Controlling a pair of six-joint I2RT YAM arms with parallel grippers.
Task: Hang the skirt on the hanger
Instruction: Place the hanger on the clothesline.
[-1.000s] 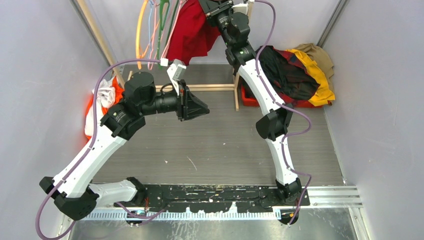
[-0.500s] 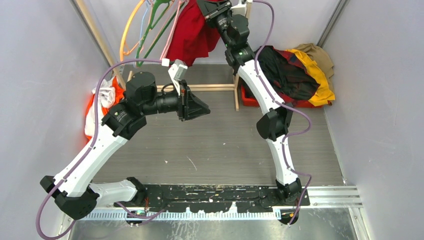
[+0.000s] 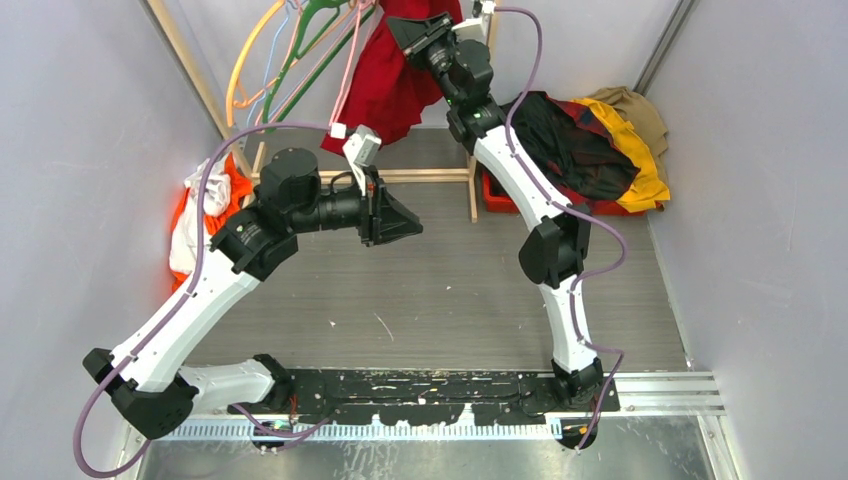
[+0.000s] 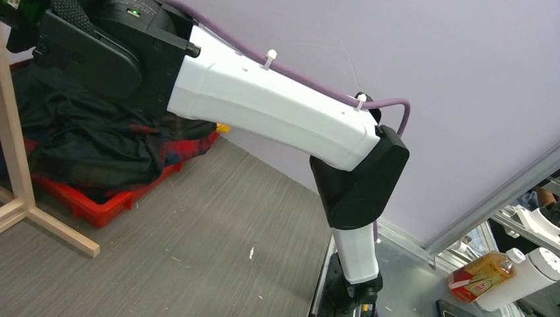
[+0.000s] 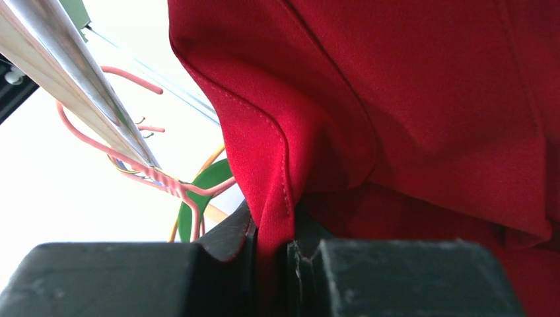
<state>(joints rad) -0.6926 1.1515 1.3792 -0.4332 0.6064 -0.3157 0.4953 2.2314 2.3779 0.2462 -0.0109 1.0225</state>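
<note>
The skirt (image 3: pixel 385 85) is bright red cloth hanging at the top of the scene, beside a bunch of wire hangers. My right gripper (image 3: pixel 412 32) is raised up to it and shut on a folded edge. In the right wrist view the skirt (image 5: pixel 409 99) fills the middle and right of the picture and a seamed fold runs down between the two black fingers of my right gripper (image 5: pixel 271 234). I cannot pick out the hanger among the bunch. My left gripper (image 3: pixel 405 218) hovers over the middle of the floor, pointing right, and shows nothing held. Its fingers do not show in the left wrist view.
Orange, green (image 3: pixel 320 50) and pink (image 3: pixel 348 60) hangers hang on a metal rail (image 5: pixel 79 86). A wooden rack frame (image 3: pixel 420 175) stands behind my left gripper. A red bin (image 4: pixel 99 205) of dark plaid and yellow (image 3: pixel 640 165) clothes sits at the right. An orange-and-white bundle (image 3: pixel 205 200) lies at the left.
My right gripper has moved left and down with the skirt. The hangers have swung out to the left. My left arm has shifted slightly down.
</note>
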